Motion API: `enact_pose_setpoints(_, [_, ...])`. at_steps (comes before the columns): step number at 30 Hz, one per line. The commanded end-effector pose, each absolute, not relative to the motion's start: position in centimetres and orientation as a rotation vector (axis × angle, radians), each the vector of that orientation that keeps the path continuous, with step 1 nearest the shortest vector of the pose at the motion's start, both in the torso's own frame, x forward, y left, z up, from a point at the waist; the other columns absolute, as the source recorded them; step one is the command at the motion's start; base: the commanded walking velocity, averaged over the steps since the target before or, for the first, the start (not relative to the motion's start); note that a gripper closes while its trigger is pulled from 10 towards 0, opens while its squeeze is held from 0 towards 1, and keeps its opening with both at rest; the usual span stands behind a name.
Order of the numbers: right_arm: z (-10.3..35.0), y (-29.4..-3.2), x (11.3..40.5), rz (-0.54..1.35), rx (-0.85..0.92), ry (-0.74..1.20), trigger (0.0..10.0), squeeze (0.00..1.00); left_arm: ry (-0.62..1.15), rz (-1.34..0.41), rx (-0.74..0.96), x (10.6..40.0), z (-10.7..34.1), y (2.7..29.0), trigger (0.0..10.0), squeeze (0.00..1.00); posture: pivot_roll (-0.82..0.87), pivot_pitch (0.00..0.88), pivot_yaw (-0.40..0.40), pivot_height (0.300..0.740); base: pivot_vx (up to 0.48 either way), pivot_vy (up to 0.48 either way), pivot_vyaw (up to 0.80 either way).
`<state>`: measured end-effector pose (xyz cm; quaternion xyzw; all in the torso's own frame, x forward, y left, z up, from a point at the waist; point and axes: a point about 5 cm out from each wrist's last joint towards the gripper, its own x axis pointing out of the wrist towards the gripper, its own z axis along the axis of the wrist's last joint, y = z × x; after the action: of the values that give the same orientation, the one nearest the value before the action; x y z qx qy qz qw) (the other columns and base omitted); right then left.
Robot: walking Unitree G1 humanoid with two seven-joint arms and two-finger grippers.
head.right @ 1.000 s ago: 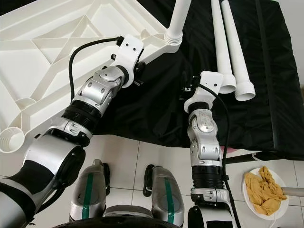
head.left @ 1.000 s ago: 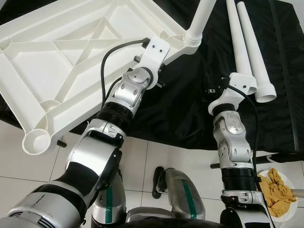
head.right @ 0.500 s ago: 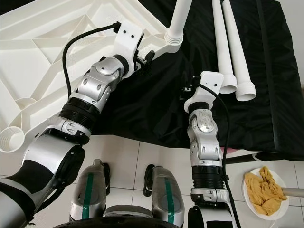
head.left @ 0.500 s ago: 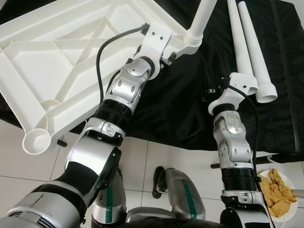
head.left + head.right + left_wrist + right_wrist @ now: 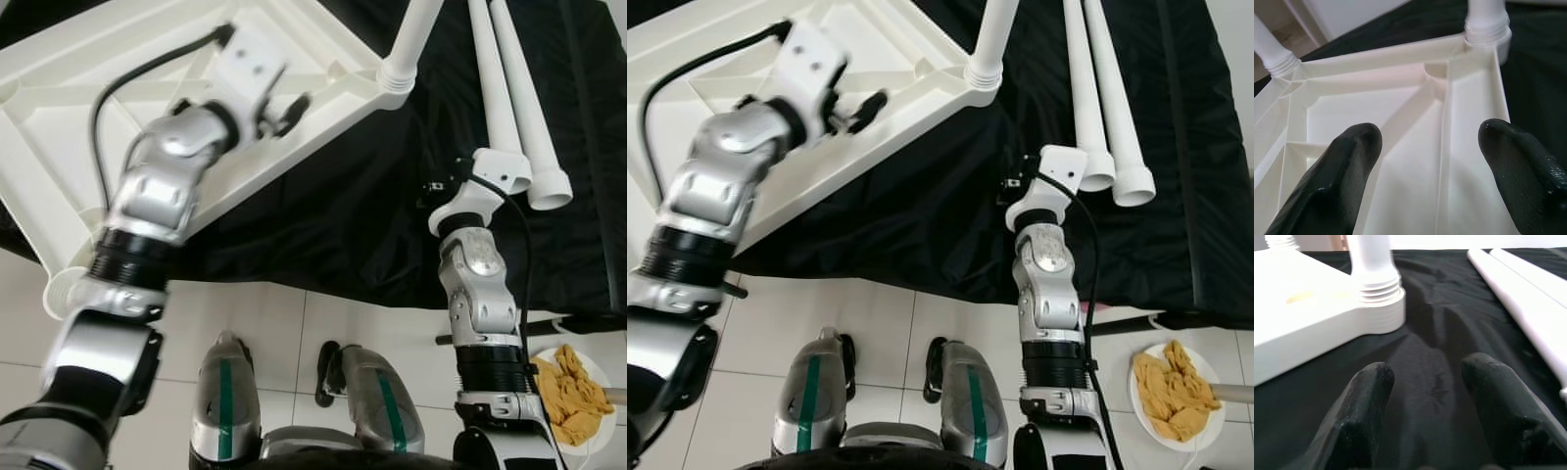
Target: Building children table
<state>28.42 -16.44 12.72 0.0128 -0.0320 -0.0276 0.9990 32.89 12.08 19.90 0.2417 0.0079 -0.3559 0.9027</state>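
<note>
Over the upturned white plastic ribbed tabletop (image 5: 118, 108), the left hand (image 5: 1425, 147) hovers open.
On black cloth (image 5: 343, 196) (draped, with the tabletop resting on it), the right hand (image 5: 1427, 382) is open and empty beside a screwed-in white plastic leg (image 5: 1371, 264); two loose white tube legs (image 5: 514, 98) lie nearby.

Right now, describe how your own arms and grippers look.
Both arms are silver metal with black ribbed collars and white wrist housings, each trailing a black cable. The left gripper and right gripper each have two thick, rounded, glossy black fingers. The legs carry green stripes.
</note>
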Motion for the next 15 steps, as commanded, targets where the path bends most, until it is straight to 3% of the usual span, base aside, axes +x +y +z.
enact_pose_setpoints(1, [12.3, -16.6, 28.4, -0.061, 0.036, -0.043, 10.0, 0.00, 0.029, -0.794, 0.511, 32.4, 19.6, 11.5, 10.0, 0.00, 0.09, 0.077, -0.047, 0.740, 0.000, 0.000, 0.00])
enact_pose_setpoints(7, [12.3, -16.5, 28.5, -0.051, 0.034, -0.044, 10.0, 0.00, 0.166, -0.839, 0.592, 30.8, 18.0, 13.8, 10.0, 0.00, 0.10, 0.079, -0.052, 0.740, 0.000, 0.000, 0.00])
enact_pose_setpoints(15, [12.4, -16.6, 28.4, -0.056, 0.032, -0.044, 10.0, 0.00, 0.280, -0.801, 0.620, 30.8, 16.8, 15.0, 10.0, 0.00, 0.09, 0.083, -0.048, 0.740, 0.000, 0.000, 0.00])
